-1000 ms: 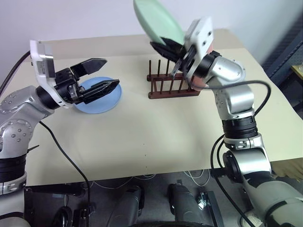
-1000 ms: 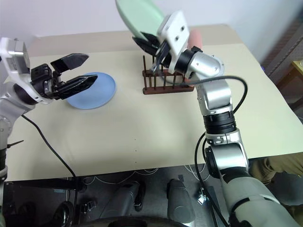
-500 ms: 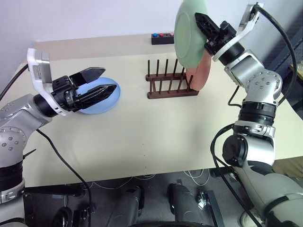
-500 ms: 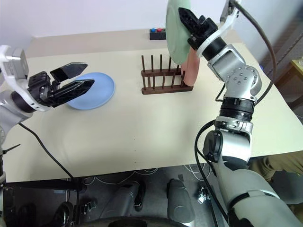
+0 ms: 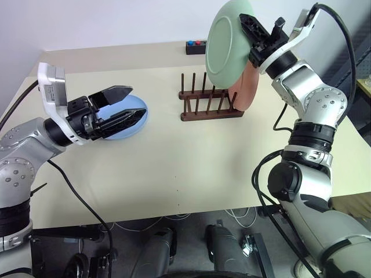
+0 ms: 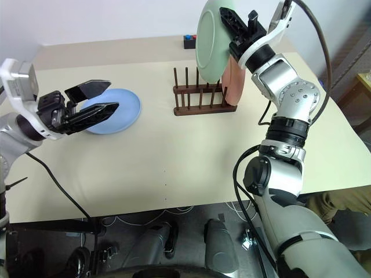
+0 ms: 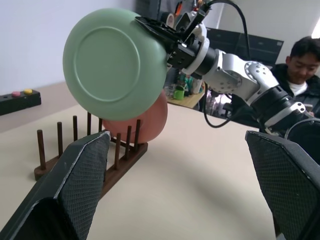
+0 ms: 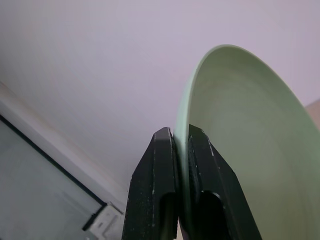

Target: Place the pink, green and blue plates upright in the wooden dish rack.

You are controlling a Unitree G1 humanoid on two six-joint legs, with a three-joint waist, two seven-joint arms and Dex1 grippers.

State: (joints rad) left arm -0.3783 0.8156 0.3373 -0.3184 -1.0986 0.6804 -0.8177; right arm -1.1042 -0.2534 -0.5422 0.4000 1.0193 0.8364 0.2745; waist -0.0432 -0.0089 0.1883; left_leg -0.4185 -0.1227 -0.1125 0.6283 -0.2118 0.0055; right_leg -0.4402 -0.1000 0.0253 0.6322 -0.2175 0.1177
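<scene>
1. Since a second ago, our right gripper [image 5: 250,30], clamped on the green plate [image 5: 225,41], has turned it upright above the wooden dish rack [image 5: 210,104], where the pink plate [image 5: 248,91] stands.
2. Our left gripper [image 5: 128,105] gapes wide above the blue plate [image 5: 134,124], which lies flat on the table [image 5: 191,168].

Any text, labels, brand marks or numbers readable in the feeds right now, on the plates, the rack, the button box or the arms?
No readable text in any view.
Green plate: plain, no mark on its underside.
Pink plate and blue plate: plain.
Wooden dish rack: no label.
Black box with coloured buttons: no lettering can be made out.
</scene>
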